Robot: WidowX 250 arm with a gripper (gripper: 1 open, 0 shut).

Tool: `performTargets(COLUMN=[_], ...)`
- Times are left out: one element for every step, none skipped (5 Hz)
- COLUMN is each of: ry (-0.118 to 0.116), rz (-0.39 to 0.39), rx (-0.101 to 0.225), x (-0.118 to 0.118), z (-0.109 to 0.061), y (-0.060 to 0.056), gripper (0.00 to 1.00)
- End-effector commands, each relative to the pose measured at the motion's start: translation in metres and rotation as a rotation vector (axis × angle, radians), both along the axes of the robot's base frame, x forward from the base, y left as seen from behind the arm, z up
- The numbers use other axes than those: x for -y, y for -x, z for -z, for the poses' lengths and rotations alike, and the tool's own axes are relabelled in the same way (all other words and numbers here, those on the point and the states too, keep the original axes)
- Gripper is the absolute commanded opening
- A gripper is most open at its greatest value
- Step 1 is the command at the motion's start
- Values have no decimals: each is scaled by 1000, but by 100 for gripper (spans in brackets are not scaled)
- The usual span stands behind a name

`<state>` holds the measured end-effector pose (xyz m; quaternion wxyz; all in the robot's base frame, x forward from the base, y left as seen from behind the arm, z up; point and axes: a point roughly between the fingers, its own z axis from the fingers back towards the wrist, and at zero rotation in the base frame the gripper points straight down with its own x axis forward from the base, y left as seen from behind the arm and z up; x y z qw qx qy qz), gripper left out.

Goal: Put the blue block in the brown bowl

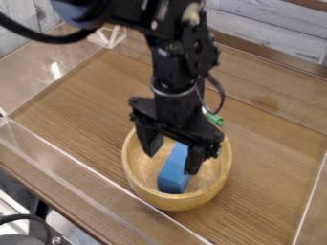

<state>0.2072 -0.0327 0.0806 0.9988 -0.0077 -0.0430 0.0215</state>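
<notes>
Blue rectangular solid block (175, 168) lies inside the round light-brown wooden bowl (141, 185), down on its floor. Just above, the black robot gripper (183, 151) hangs with its fingers spread apart. Beyond them, a green-and-white marker pen (215, 120) peeks out.

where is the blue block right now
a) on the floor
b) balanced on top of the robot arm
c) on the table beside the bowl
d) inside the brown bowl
d, the blue block lies within the rim of the brown bowl, below the open gripper.
</notes>
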Motion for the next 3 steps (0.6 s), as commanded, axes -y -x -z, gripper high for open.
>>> performTargets(ry=[23, 33, 49], rz=[-14, -37, -71], rx=[78, 104, 126], x=[-7, -21, -40], z=[-36, -63, -86], y=[-13, -19, -24], gripper=[100, 100, 100])
